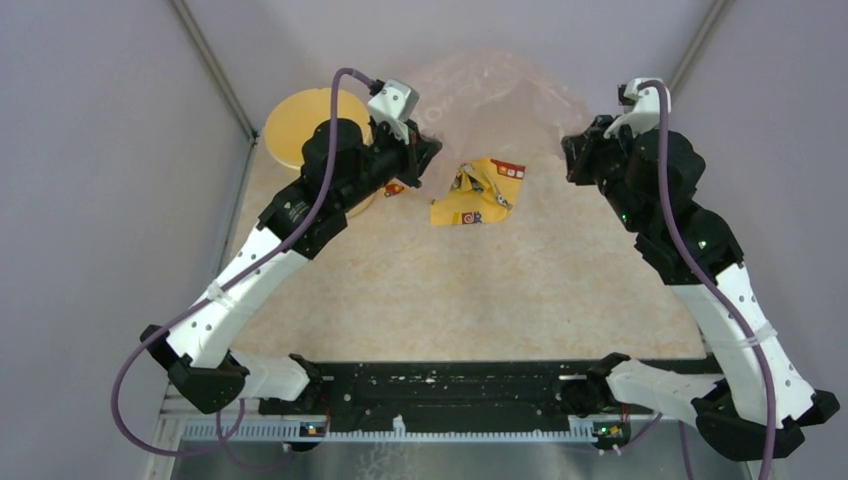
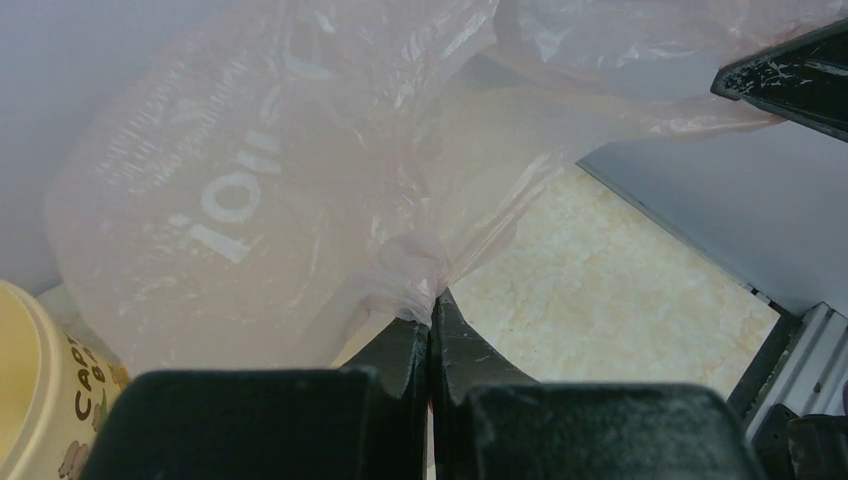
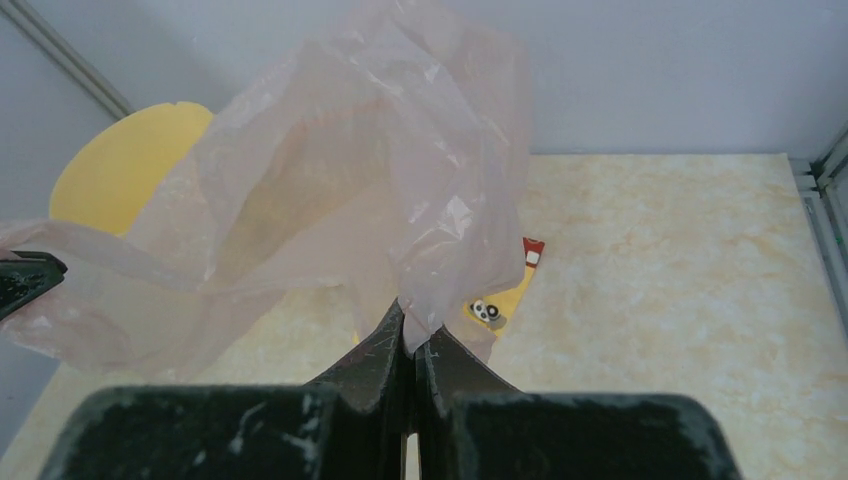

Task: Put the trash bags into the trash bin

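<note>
A thin pale pink trash bag [image 1: 495, 105] hangs stretched between both grippers above the far half of the table. My left gripper [image 2: 432, 300] is shut on a bunched edge of the bag [image 2: 250, 200]. At the bag's [image 3: 340, 190] other side my right gripper [image 3: 410, 335] is shut on a fold of the plastic. The round pale yellow trash bin [image 1: 305, 125] stands at the far left, partly behind my left arm; its side with brown print [image 2: 50, 400] shows low in the left wrist view, and its orange-yellow inside [image 3: 125, 165] shows behind the bag.
A crumpled yellow printed wrapper [image 1: 478, 192] lies on the beige table [image 1: 450, 290] between the two grippers, below the bag. Grey walls with metal corner posts [image 1: 215, 65] close in the left, back and right sides.
</note>
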`<state>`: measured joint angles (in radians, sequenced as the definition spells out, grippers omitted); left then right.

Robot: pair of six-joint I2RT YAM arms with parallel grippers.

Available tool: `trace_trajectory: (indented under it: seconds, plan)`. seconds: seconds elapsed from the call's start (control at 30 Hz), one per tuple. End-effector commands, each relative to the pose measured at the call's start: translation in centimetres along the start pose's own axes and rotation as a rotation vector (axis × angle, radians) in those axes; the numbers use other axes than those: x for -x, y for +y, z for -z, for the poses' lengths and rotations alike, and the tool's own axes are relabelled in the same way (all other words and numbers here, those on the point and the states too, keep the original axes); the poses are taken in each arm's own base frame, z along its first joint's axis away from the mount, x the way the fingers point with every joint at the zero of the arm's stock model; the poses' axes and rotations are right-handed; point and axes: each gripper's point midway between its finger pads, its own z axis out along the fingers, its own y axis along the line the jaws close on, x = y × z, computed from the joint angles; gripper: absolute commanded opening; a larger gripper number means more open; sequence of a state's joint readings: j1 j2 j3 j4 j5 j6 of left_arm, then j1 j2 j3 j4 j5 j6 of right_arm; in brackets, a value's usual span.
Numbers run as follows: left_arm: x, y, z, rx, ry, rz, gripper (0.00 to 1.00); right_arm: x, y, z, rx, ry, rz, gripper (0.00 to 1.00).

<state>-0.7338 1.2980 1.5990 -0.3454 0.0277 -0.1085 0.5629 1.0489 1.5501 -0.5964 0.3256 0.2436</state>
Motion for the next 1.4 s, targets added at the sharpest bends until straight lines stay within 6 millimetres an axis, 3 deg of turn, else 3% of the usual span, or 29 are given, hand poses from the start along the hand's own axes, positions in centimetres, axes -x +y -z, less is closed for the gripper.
trace_trajectory:
  seconds: [0.0, 0.3, 0.47, 0.7, 0.97, 1.37]
  plan:
    - [0.3, 0.3, -0.5, 0.016, -0.020, -0.009, 0.00, 1.7, -0.6, 0.3, -0.031, -0.060, 0.028, 0.00]
    - [-1.4, 4.3, -1.3, 0.234, 0.034, 0.035, 0.00, 3.7, -0.3, 0.4, -0.026, -0.087, 0.057, 0.00]
    - [-2.1, 4.6, -1.7, 0.239, 0.044, 0.050, 0.01, 4.3, 0.2, 0.2, -0.009, -0.085, 0.067, 0.00]
    - [-2.5, 4.5, -2.2, 0.226, 0.055, 0.041, 0.11, 4.4, 0.6, 0.0, 0.008, -0.071, 0.082, 0.00]
    - [-2.4, 4.4, -1.9, 0.220, 0.058, 0.032, 0.37, 4.3, 0.5, -0.4, -0.005, -0.047, 0.105, 0.00]
    - [2.6, 5.1, 1.1, 0.268, -0.051, -0.021, 0.95, 2.5, -1.6, -1.0, -0.112, 0.005, 0.151, 0.00]
